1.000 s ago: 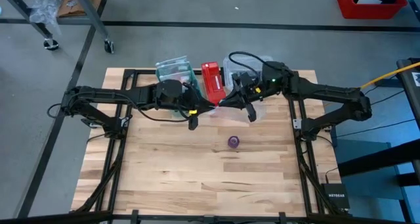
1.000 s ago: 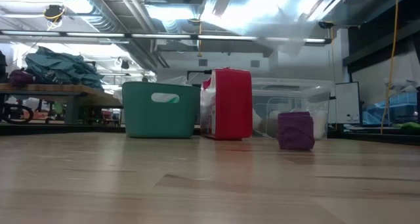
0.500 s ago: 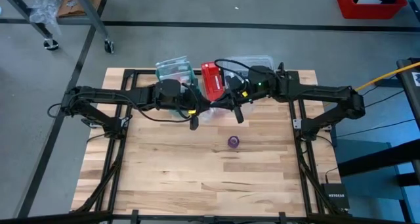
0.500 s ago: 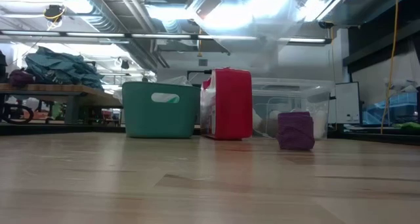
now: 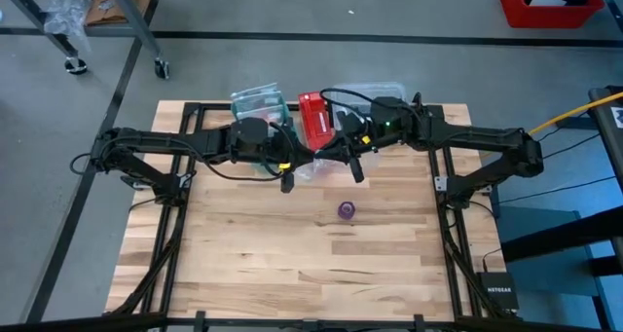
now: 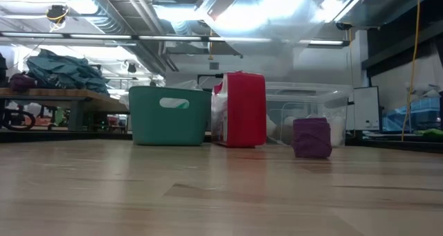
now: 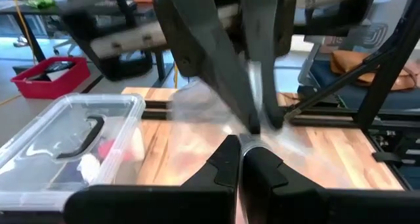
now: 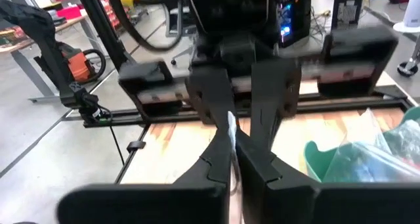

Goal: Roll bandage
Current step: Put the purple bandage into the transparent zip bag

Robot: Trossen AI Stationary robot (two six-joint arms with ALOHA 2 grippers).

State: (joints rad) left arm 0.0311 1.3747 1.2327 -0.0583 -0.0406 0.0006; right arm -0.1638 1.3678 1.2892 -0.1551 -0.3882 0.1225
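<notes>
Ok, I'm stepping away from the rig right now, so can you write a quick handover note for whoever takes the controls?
Left tool: shut, apparently pinching clear plastic, over the back middle of the table.
Right tool: shut on the same plastic from the opposite side, tip to tip with the left.
Bandage: a small purple coil standing free on the wood, nearer the front than both tools, touched by neither.
Done: the bandage looks rolled.
Left: probably just dealing with the plastic; the roll's loose end cannot be seen, so check it.
</notes>
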